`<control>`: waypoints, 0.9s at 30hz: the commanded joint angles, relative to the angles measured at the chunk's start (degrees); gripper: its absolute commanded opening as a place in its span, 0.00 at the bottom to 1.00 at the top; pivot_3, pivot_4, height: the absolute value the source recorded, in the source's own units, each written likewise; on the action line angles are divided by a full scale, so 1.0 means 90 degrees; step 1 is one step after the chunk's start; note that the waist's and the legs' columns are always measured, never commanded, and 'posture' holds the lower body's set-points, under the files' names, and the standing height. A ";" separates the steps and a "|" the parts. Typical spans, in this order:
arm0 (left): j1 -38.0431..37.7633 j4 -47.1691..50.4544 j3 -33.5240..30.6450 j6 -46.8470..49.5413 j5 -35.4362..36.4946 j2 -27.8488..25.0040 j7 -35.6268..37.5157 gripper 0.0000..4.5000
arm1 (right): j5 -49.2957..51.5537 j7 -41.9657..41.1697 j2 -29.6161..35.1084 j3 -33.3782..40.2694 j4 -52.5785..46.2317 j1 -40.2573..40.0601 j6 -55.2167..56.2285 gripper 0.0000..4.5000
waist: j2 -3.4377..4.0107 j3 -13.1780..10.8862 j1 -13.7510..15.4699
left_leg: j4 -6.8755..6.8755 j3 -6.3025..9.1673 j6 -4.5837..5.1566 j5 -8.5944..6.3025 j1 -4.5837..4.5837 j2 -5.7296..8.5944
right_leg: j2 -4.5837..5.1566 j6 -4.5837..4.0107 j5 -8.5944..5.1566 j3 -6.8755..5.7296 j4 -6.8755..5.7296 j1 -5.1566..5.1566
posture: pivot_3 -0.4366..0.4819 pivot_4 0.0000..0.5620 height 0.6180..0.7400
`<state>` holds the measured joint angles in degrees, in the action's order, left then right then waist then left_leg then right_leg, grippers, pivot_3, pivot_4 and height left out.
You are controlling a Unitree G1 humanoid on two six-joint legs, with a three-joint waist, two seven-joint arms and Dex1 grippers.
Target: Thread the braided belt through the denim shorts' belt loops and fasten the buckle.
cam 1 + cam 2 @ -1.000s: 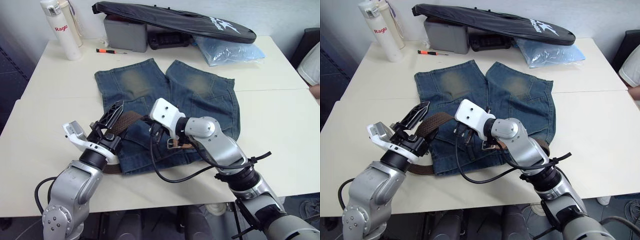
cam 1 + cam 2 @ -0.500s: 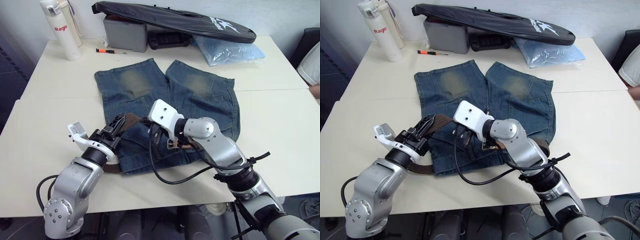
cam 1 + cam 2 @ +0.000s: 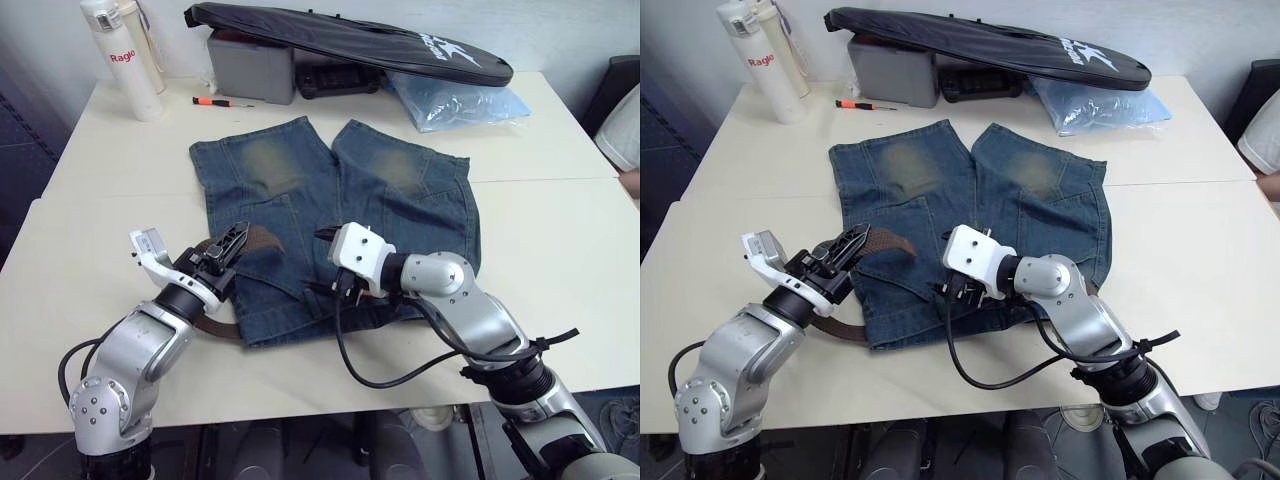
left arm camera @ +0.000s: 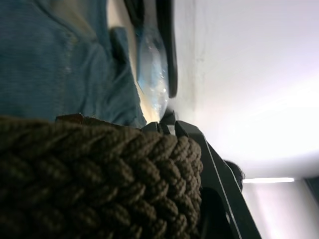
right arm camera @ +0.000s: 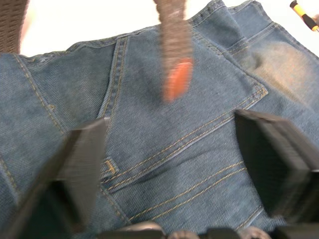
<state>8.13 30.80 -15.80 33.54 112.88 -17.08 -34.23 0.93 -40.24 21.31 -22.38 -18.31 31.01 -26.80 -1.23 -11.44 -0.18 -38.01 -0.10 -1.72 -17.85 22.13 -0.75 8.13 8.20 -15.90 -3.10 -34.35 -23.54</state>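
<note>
Brown braided belt (image 3: 262, 237) stays pinched in the left gripper (image 3: 228, 250) over faded denim shorts (image 3: 330, 190); the right gripper (image 5: 174, 154), fingers now wide, has let go and backed off, leaving threading unfinished.

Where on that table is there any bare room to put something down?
Bare table right of the shorts, and left of them below the bottle. The far edge is crowded: grey box, black bag, plastic bag.

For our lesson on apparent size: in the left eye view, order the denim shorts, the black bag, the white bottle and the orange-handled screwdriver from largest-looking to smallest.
1. denim shorts
2. black bag, narrower but about as long; it lies farther back, so this is unsure
3. white bottle
4. orange-handled screwdriver
</note>
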 commanded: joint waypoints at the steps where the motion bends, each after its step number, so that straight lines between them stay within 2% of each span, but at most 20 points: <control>1: 0.0206 0.0045 -0.0246 0.0242 0.0013 0.0148 0.0104 0.00 | 0.0019 0.0294 -0.0423 -0.0024 0.0146 -0.0049 0.0368 0.94 | 0.0000 0.0000 0.0001 | 0.0002 0.0001 -0.0002 0.0001 0.0000 -0.0002 | -0.0001 0.0000 0.0000 0.0000 -0.0009 0.0000 | 0.48 0.27 1.00; 6: 0.0284 -0.0011 -0.0367 0.0504 0.0013 0.0320 0.0179 0.00 | 0.0101 0.0904 -0.1219 0.0254 0.0810 -0.0002 0.0381 0.94 | 0.0000 0.0000 0.0013 | 0.0000 0.0001 -0.0004 -0.0001 0.0001 -0.0002 | -0.0002 -0.0001 0.0003 0.0000 -0.0007 0.0002 | 0.48 0.27 1.00; 13: 0.0220 0.0038 -0.0430 0.0612 0.0013 0.0433 0.0260 0.00 | 0.0018 0.1352 -0.1698 0.0396 0.1520 0.0063 0.0569 0.94 | 0.0000 0.0000 0.0011 | 0.0000 0.0002 -0.0007 0.0000 0.0002 -0.0003 | -0.0003 -0.0002 0.0003 -0.0001 -0.0008 0.0001 | 0.48 0.27 1.00; 16: 0.0214 0.0062 -0.0428 0.0608 0.0013 0.0460 0.0256 0.00 | 0.0015 0.1396 -0.1707 0.0473 0.1693 0.0089 0.0652 0.72 | 0.0000 0.0000 0.0012 | 0.0000 0.0002 -0.0007 -0.0001 0.0002 -0.0003 | -0.0003 -0.0002 0.0004 -0.0001 -0.0008 0.0001 | 0.48 0.27 1.00; 17: 0.0219 0.0064 -0.0431 0.0605 0.0013 0.0466 0.0246 0.00 | 0.0018 0.1387 -0.1695 0.0494 0.1722 0.0086 0.0678 0.60 | 0.0000 0.0000 0.0012 | 0.0000 0.0002 -0.0007 0.0000 0.0002 -0.0003 | -0.0003 -0.0002 0.0004 -0.0001 -0.0008 0.0001 | 0.48 0.27 1.00; 19: 0.0232 0.0067 -0.0447 0.0598 0.0013 0.0476 0.0230 0.00 | 0.0023 0.1399 -0.1683 0.0549 0.1766 0.0085 0.0713 0.45 | 0.0000 0.0000 0.0010 | 0.0000 0.0002 -0.0007 -0.0001 0.0002 -0.0003 | -0.0003 -0.0002 0.0004 -0.0001 -0.0009 0.0001 | 0.48 0.27 1.00; 20: 0.0240 0.0071 -0.0453 0.0592 0.0013 0.0483 0.0221 0.00 | 0.0021 0.1402 -0.1667 0.0574 0.1791 0.0108 0.0757 0.32 | 0.0000 0.0000 0.0011 | 0.0000 0.0002 -0.0007 -0.0001 0.0002 -0.0003 | -0.0003 -0.0002 0.0004 -0.0001 -0.0009 0.0000 | 0.48 0.27 1.00; 21: 0.0244 0.0074 -0.0456 0.0590 0.0013 0.0487 0.0216 0.00 | 0.0024 0.1410 -0.1659 0.0598 0.1812 0.0136 0.0787 0.29 | 0.0000 0.0000 0.0010 | 0.0000 0.0002 -0.0007 -0.0001 0.0002 -0.0003 | -0.0003 -0.0002 0.0004 -0.0001 -0.0009 0.0000 | 0.48 0.27 1.00; 23: 0.0257 0.0079 -0.0444 0.0584 0.0013 0.0499 0.0201 0.00 | 0.0049 0.1425 -0.1642 0.0652 0.1868 0.0207 0.0843 0.12 | 0.0000 0.0000 0.0011 | 0.0000 0.0002 -0.0007 -0.0001 0.0002 -0.0003 | -0.0003 -0.0002 0.0004 -0.0001 -0.0008 0.0000 | 0.48 0.27 1.00; 25: 0.0261 0.0089 -0.0436 0.0576 0.0013 0.0509 0.0189 0.00 | 0.0057 0.1433 -0.1639 0.0712 0.1914 0.0297 0.0842 0.01 | 0.0000 0.0000 0.0011 | 0.0000 0.0002 -0.0007 -0.0001 0.0002 -0.0003 | -0.0003 -0.0002 0.0004 -0.0001 -0.0008 0.0000 | 0.48 0.27 1.00; 27: 0.0258 0.0098 -0.0431 0.0555 0.0013 0.0514 0.0141 0.00 | 0.0050 0.1414 -0.1628 0.0764 0.1950 0.0373 0.0832 0.01 | 0.0000 0.0000 0.0008 | 0.0000 0.0002 -0.0007 -0.0001 0.0002 -0.0004 | -0.0003 -0.0003 0.0004 0.0000 -0.0009 0.0000 | 0.48 0.27 1.00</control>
<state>10.22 29.40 -19.20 38.79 112.83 -12.70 -32.89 0.87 -27.90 6.72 -17.38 -0.18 32.08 -20.75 -1.24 -11.44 -0.11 -38.01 -0.09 -1.78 -17.86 22.15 -0.78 8.11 8.18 -15.86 -3.10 -34.43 -23.55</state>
